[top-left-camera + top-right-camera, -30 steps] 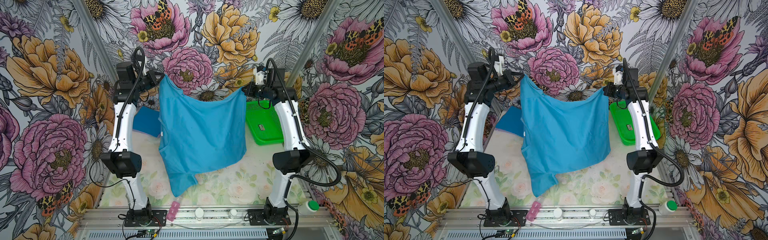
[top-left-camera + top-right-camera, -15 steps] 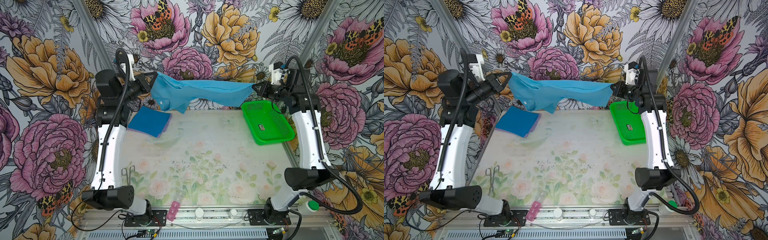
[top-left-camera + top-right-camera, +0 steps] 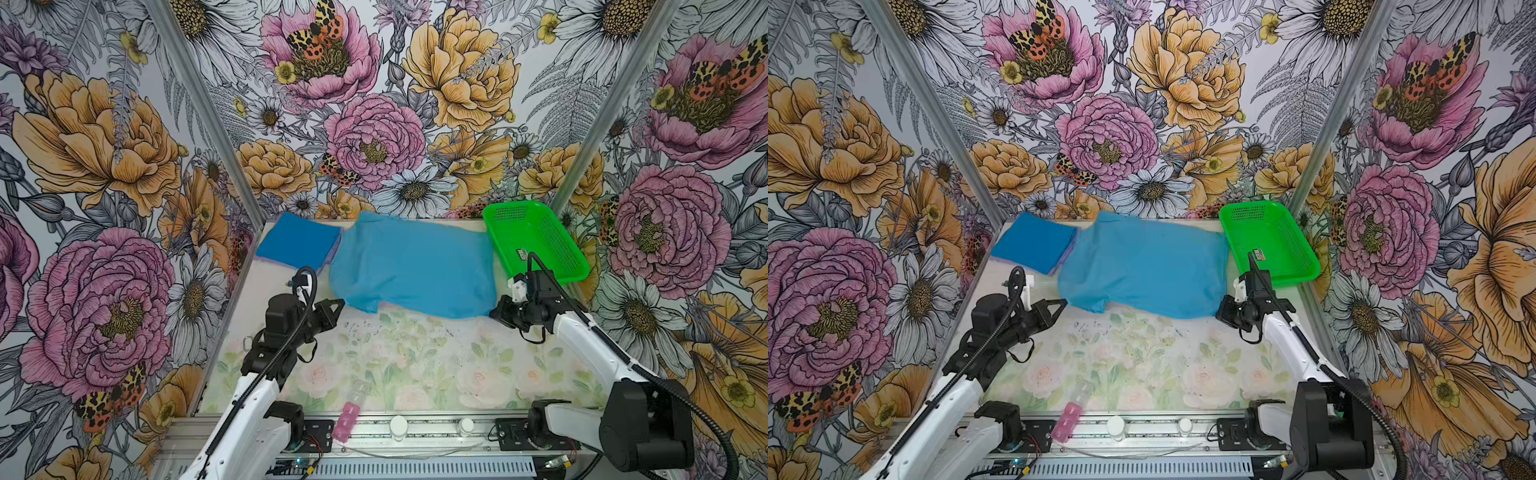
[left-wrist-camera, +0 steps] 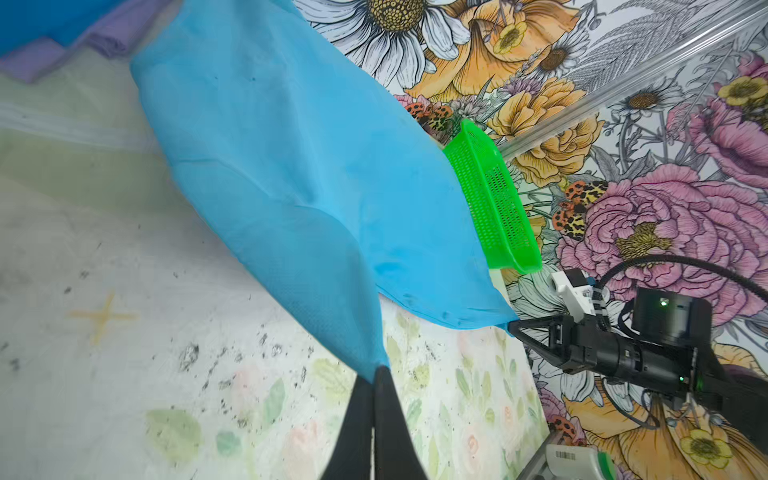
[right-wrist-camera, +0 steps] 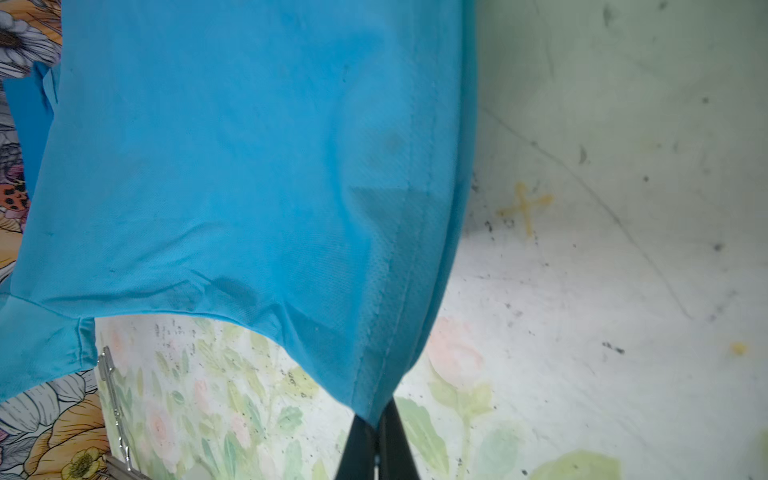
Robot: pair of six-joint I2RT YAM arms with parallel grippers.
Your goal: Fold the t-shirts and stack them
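Observation:
A teal-blue t-shirt (image 3: 415, 266) (image 3: 1142, 266) lies spread over the back half of the table, its near edge lifted slightly. My left gripper (image 3: 341, 302) (image 4: 374, 370) is shut on the shirt's near left corner. My right gripper (image 3: 492, 313) (image 5: 380, 409) is shut on its near right corner, at the hem seam. The cloth (image 4: 291, 166) (image 5: 249, 166) stretches away from both pairs of black fingers. A folded deep blue t-shirt (image 3: 297, 245) (image 3: 1034, 245) rests on a lavender one (image 4: 112, 37) at the back left, touching the spread shirt's edge.
A green mesh basket (image 3: 536, 237) (image 3: 1266, 241) (image 4: 494, 195) stands at the back right, beside the shirt. A pink object (image 3: 348, 422) and white caps (image 3: 398, 424) sit on the front rail. A metal tool (image 5: 112, 395) lies near the left wall. Flowered walls enclose three sides.
Both arms swung the held shirt from up high to the back, then came down and toward the front. The shirt now lies spread on the table instead of hanging.

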